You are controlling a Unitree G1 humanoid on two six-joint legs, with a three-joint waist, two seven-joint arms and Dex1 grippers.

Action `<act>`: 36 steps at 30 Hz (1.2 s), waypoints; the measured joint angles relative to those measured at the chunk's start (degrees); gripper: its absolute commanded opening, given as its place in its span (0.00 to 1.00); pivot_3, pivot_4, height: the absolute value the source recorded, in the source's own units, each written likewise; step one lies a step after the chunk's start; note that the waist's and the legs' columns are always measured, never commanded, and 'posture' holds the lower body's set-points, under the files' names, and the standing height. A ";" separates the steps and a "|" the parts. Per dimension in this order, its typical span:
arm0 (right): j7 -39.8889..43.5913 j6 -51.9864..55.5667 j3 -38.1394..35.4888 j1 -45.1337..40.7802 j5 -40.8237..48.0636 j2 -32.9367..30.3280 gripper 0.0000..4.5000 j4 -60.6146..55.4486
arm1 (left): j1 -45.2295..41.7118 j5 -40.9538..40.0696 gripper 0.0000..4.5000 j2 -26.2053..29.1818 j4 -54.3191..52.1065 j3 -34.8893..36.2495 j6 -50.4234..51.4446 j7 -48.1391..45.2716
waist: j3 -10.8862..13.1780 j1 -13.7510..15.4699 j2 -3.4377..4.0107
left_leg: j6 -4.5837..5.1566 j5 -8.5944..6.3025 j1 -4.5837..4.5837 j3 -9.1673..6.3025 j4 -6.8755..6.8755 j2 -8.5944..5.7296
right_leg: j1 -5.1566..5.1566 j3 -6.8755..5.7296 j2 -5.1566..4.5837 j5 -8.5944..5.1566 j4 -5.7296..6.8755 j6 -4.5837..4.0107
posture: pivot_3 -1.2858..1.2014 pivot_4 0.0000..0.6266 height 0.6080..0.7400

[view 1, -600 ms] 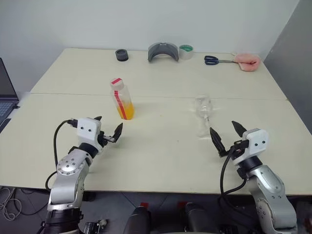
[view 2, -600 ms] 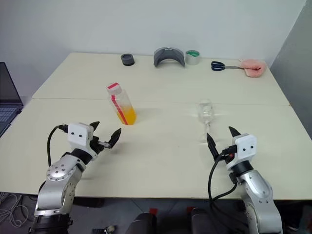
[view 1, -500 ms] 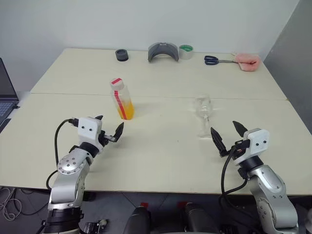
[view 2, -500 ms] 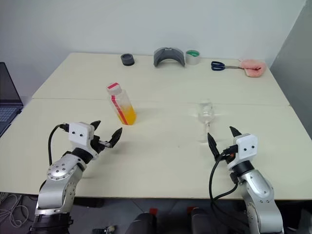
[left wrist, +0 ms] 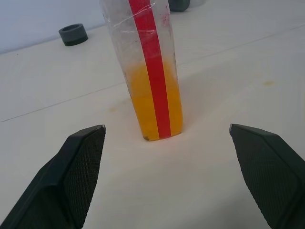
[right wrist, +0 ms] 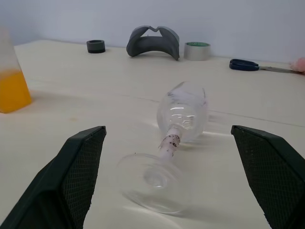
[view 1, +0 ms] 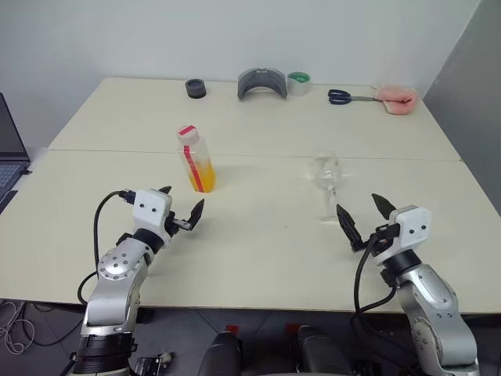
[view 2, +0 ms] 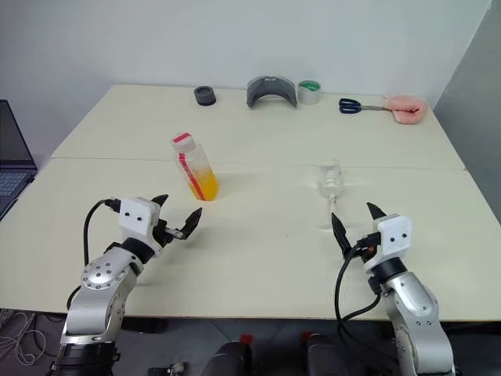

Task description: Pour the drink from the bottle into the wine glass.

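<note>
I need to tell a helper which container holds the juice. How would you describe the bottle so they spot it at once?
On the cream table, look left of centre, just ahead of the open left gripper. The bottle stands upright there, apart from the wine glass to its right. It alone has orange drink in its lower part, a red stripe and a white cap with red tape across it.
</note>
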 measured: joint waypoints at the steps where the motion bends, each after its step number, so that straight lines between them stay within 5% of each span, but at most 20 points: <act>1: -0.03 0.00 0.04 0.07 0.00 0.03 1.00 0.00 | 0.00 -0.01 0.99 0.00 0.00 0.00 0.00 0.01 | 0.00 0.00 0.00 | 0.00 0.00 0.00 0.00 0.00 0.00 | 0.00 0.00 0.00 0.00 0.00 0.00 | 0.52 0.24 1.00; 16: 0.37 0.01 0.58 -0.49 0.21 -0.15 1.00 0.00 | -1.69 0.39 0.99 -0.18 2.37 0.12 -0.82 -0.44 | 0.00 -0.01 0.00 | 0.00 0.00 0.00 0.00 0.00 -0.01 | 0.00 0.00 0.00 0.00 0.00 0.00 | 0.52 0.24 1.00; 36: 16.29 16.12 4.68 -10.58 18.12 -15.03 1.00 -7.63 | -10.65 -1.38 0.99 -3.68 8.04 0.08 4.57 3.40 | -0.01 0.03 -0.03 | 0.01 0.00 -0.03 -0.09 0.07 -0.05 | 0.07 -0.11 -0.01 0.00 -0.01 0.00 | 0.52 0.24 1.00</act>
